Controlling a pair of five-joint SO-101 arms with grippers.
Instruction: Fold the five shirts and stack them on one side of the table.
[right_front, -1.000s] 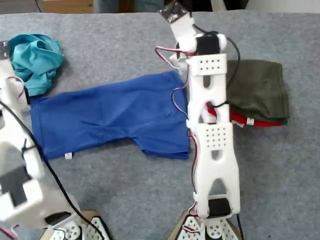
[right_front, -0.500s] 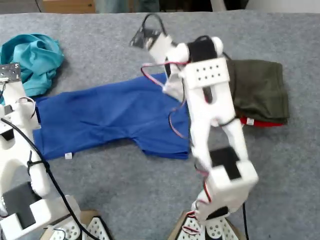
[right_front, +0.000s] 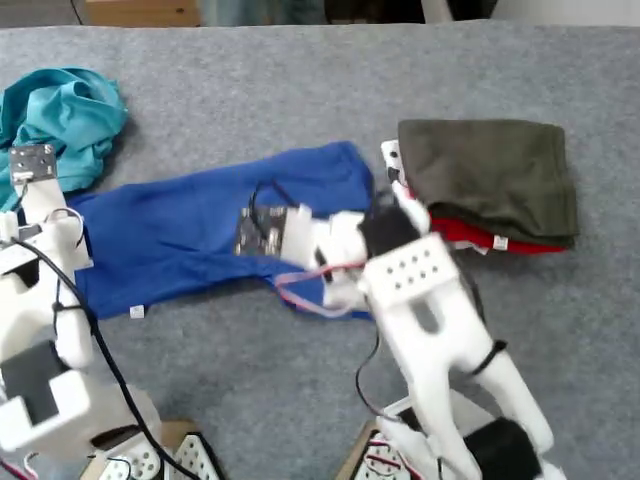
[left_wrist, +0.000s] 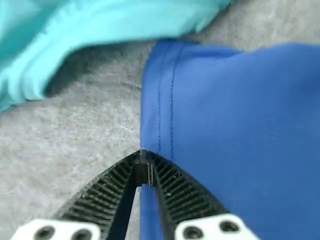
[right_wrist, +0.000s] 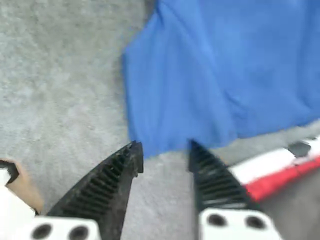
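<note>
Blue shirt (left_wrist: 240, 125) hem pinched between left jaws

a flat shirt (right_front: 200, 240) lies across the middle of the surface (right_front: 560, 330), with a crumpled shirt (right_front: 65, 115) just behind its left end. to its right, just beside it, an upper folded shirt (right_front: 490, 175) lies on a lower folded shirt (right_front: 455, 233). the left claw (left_wrist: 143, 160) sits at the flat shirt's left edge, and the right claw (right_wrist: 165, 147) hangs over its front edge.

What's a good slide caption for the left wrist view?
Left gripper pinching the blue shirt at its hem, teal shirt bunched alongside.
</note>
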